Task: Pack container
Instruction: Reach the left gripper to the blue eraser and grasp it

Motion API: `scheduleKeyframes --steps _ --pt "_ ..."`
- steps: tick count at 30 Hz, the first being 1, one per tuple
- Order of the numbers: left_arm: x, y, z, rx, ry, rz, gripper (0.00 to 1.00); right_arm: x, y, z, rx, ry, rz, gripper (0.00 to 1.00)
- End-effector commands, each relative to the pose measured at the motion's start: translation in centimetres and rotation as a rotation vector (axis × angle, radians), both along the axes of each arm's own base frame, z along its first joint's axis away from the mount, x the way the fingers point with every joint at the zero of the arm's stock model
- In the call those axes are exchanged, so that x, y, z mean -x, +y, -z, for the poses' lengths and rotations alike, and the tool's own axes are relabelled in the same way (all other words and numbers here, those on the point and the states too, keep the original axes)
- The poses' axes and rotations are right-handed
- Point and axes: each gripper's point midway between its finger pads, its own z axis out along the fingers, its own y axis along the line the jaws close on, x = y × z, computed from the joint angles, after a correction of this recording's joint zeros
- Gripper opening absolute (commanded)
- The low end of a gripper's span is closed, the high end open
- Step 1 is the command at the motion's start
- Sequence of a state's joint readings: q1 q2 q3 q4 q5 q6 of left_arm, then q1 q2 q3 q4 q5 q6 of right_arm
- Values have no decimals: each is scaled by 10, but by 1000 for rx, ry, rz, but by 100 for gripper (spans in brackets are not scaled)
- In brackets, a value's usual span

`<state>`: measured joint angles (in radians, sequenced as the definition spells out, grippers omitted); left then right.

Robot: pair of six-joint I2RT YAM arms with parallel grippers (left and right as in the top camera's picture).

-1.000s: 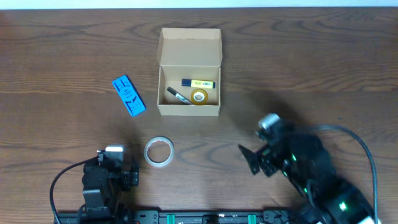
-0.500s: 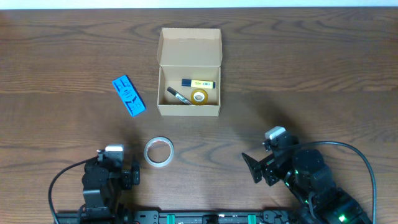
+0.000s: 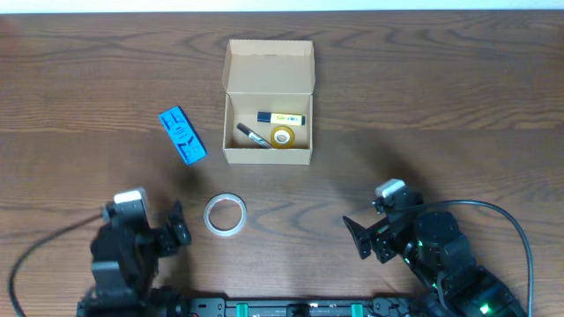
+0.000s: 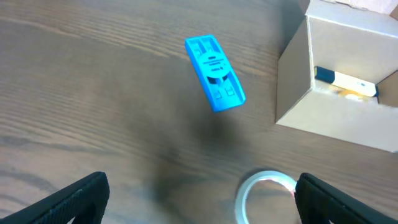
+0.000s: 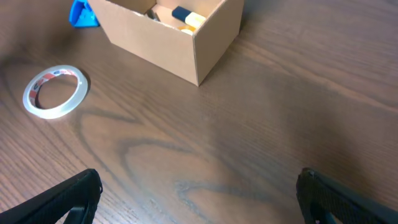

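Tan cardboard marks the container, which sits mid-table toward the far side with its flap lid thrown back. A yellow highlighter, a small tape roll and a black marker lie inside. Two pieces are left out: the blue block off its left side, and the clear tape roll just ahead of my left gripper, whose fingers are spread wide and hold nothing. The right gripper is likewise spread and empty, well apart from the box. I judge the step in hand is fetching the blue block — come down over it and pinch its sides. Bare wood surrounds it, so there is ample room.
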<state>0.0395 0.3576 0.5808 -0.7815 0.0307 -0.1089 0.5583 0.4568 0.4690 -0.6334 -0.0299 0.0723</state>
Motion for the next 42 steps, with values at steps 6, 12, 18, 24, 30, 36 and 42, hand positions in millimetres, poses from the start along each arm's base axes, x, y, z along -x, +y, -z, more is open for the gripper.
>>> scheduleKeyframes --steps 6,12,18,24,30,36,42 --pt "-65 1 -49 37 141 -10 95 -1 -2 -1 -13 1 20 99" --pt "-114 -1 -48 59 224 9 95 -1 -2 -1 -13 1 20 99" --pt "-153 0 -20 153 245 -78 95 -1 -2 -1 -13 1 20 99" --pt "-167 2 14 294 322 -245 96 -1 -2 -1 -13 1 20 99" --pt "-184 2 31 429 389 -405 96 -1 -2 -1 -13 1 20 99" --pt "-212 3 39 467 437 -474 96 -1 -2 -1 -13 1 20 99" --pt "-230 4 68 444 506 -477 96 -1 -2 -1 -13 1 20 99"
